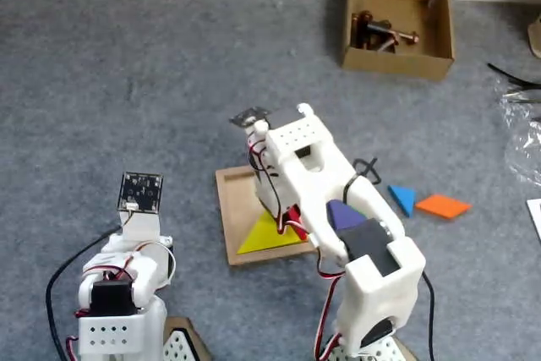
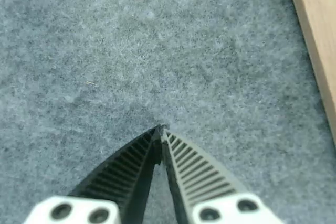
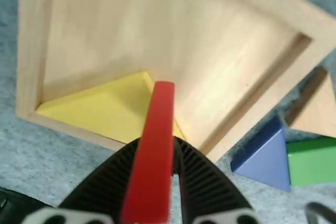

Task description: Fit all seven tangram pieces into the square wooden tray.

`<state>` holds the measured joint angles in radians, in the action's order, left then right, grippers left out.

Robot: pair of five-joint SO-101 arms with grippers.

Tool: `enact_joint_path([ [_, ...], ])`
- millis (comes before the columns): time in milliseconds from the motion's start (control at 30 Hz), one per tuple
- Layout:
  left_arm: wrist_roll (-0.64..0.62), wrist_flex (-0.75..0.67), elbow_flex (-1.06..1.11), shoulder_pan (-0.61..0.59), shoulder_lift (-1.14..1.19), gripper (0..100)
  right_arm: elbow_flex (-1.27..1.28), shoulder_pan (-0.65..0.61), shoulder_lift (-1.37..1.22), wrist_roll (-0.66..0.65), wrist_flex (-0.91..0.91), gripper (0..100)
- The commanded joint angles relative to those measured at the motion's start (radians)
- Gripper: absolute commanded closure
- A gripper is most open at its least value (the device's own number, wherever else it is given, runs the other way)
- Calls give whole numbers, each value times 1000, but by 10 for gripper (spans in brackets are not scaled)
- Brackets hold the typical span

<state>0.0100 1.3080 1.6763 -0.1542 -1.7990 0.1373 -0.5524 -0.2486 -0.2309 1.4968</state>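
Right wrist view: the right gripper (image 3: 157, 148) is clamped on a flat red wooden piece (image 3: 161, 108), held edge-on above the square wooden tray (image 3: 29, 51) where the yellow wooden triangle (image 3: 102, 111) lies with its long edge along one side. It should probably be turned flat and lowered against that triangle's edge before release. The left gripper (image 2: 160, 132), closed on nothing, rests just beside the tray.

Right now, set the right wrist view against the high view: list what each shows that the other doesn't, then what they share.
Right wrist view: the right gripper shut on the red piece, held on edge over the yellow triangle; a green piece beside the dark blue triangle, outside the tray.
High view: the left arm, a cardboard box, and a light blue triangle and an orange piece on the carpet.
Shared: the tray, the yellow triangle inside it, and the dark blue triangle.
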Motion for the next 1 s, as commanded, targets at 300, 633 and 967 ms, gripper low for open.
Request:
enact_joint_path([
  [300, -5, 5, 21, -10, 2, 994, 110, -12, 62, -2, -91, 988],
  [633, -5, 5, 21, -10, 2, 994, 108, -12, 62, -2, -91, 898],
  [967, -5, 5, 21, -10, 2, 994, 61, -10, 64, -8, -90, 886],
])
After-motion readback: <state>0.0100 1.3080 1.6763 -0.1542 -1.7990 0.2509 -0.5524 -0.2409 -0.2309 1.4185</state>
